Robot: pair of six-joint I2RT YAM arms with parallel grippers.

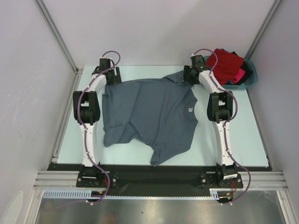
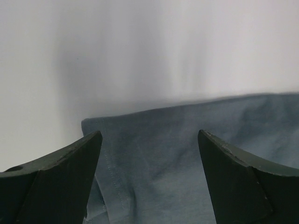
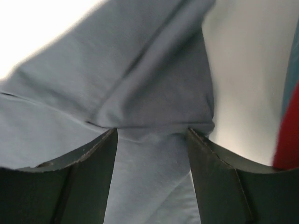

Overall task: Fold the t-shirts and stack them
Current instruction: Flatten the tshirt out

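A large slate-grey t-shirt [image 1: 149, 114] lies spread on the pale table, its small white neck label [image 1: 191, 110] towards the right. My left gripper [image 1: 113, 74] hovers over its far left corner; in the left wrist view the left gripper [image 2: 149, 135] stands wide open above the hemmed corner of the grey t-shirt [image 2: 163, 154]. My right gripper [image 1: 188, 74] is at the far right sleeve. Seen from that wrist, the right gripper [image 3: 152, 133] is open astride a folded bunch of grey t-shirt [image 3: 140, 70]. A red t-shirt [image 1: 226, 63] lies heaped with pink and dark ones at the back right.
A teal basin [image 1: 250, 79] at the far right corner holds the red, pink and dark shirts, close beside my right arm. Grey walls and metal posts enclose the table on three sides. A black strip with both arm bases runs along the near edge.
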